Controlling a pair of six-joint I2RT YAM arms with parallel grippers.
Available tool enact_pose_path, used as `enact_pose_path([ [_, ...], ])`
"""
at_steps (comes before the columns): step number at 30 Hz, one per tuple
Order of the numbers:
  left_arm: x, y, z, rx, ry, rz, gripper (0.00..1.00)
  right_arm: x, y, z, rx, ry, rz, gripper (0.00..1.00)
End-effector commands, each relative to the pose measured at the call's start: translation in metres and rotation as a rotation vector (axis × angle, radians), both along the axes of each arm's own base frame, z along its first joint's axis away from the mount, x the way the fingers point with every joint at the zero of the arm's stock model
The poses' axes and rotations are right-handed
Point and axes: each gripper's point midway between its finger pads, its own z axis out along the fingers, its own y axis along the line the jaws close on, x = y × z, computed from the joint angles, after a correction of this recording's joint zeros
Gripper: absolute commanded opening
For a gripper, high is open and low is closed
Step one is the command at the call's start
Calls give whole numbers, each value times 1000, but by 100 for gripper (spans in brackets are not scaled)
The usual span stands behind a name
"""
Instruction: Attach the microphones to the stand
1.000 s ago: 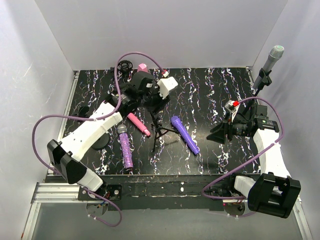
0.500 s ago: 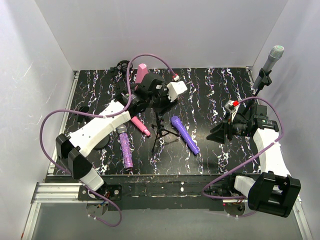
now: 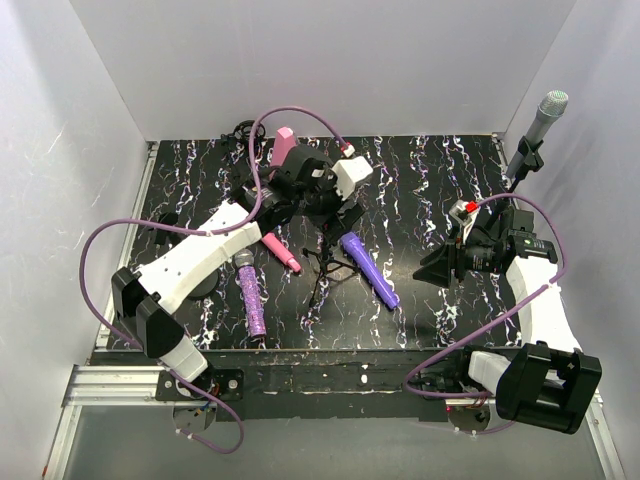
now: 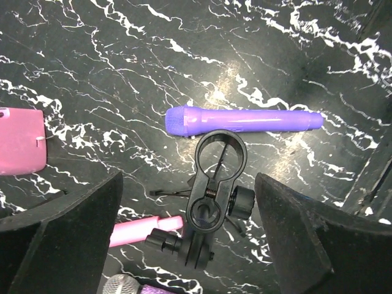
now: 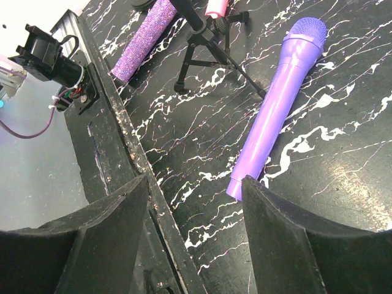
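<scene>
Your black, white-veined marble tabletop [image 3: 430,170] carries everything. Your left tool [image 4: 188,177] hangs with its fingers spread wide, gripping nothing. Directly below its gap is the ring clip of the small black tripod stand [image 4: 204,214]. The smooth violet microphone [image 4: 245,119] lies flat just beyond that clip, and the pink microphone [image 4: 144,231] lies nearer the tool's left finger. Your right tool [image 5: 195,180] is also parted and holds nothing, with the glittery purple microphone [image 5: 144,40] far ahead of it. The silver-grey microphone [image 3: 545,115] sits clipped in a tall black stand [image 3: 520,165] beyond it.
</scene>
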Motion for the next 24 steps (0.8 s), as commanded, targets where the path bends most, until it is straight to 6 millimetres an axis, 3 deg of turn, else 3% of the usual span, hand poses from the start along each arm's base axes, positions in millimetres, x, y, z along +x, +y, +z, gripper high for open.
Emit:
enact_pose_path([
  [1, -7, -4, 63, -181, -50, 39, 94, 2, 0, 8, 0, -32, 11, 69],
  [7, -13, 19, 121, -358, -124, 163, 98, 2, 0, 7, -6, -34, 10, 69],
  [11, -17, 50, 139, -522, -79, 313, 98, 4, -2, 6, -15, -36, 6, 69],
  [14, -14, 81, 126, -632, 21, 472, 98, 6, -4, 5, -19, -35, -3, 69],
  [18, -11, 109, 68, -682, 174, 667, 98, 6, -6, 5, -21, -36, -10, 69],
  [24, 10, 122, -10, -558, 325, 953, 98, 6, -6, 5, -18, -33, -11, 69],
])
